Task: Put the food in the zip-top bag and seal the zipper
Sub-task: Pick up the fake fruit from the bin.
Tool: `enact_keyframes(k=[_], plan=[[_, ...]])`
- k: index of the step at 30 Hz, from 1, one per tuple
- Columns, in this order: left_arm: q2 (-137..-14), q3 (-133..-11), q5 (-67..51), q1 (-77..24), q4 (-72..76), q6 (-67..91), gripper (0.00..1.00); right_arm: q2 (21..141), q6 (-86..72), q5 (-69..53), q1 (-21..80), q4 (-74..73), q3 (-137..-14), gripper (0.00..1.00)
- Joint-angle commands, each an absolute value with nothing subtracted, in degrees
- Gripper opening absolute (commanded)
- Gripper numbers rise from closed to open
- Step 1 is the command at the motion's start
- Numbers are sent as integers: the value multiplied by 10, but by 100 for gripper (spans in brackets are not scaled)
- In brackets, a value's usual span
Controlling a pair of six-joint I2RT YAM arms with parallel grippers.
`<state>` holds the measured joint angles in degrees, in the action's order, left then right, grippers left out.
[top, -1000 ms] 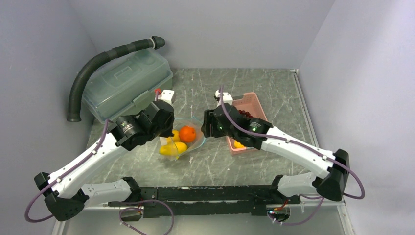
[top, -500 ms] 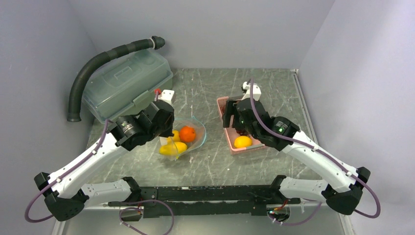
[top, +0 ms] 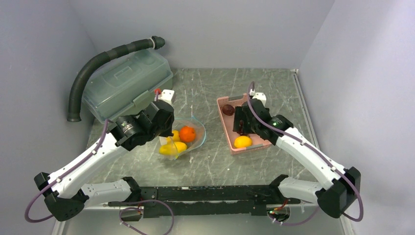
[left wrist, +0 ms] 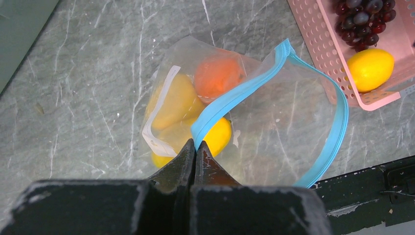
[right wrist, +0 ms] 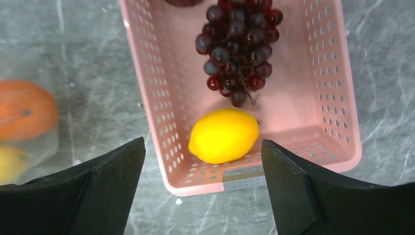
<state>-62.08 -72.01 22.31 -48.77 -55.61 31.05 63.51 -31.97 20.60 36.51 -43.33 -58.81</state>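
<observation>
Left tool is pinched together on the teal zipper. The clear zip-top bag gapes open on the marbled tabletop, with an orange and two yellow mango pieces inside. Right tool, jaws wide apart and empty, hangs over the pink basket. The basket holds a third yellow piece, the grape bunch and a dark round fruit.

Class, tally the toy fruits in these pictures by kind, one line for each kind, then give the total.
Yellow oval fruit: 3
Orange fruit: 1
Dark purple grape bunch: 1
Dark reddish round fruit: 1
Total: 6
</observation>
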Motion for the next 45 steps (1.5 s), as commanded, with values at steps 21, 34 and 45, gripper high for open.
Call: enact_keyframes(k=[21, 34, 45], plan=[[-599, -716, 237, -485, -544, 304, 4, 794, -288, 121, 318, -386, -521, 99], [-592, -716, 237, -484, -546, 303, 5, 860, -292, 120, 318, -365, -511, 100], [-590, -717, 239, -484, -549, 304, 5, 847, -294, 126, 318, -360, -509, 80]])
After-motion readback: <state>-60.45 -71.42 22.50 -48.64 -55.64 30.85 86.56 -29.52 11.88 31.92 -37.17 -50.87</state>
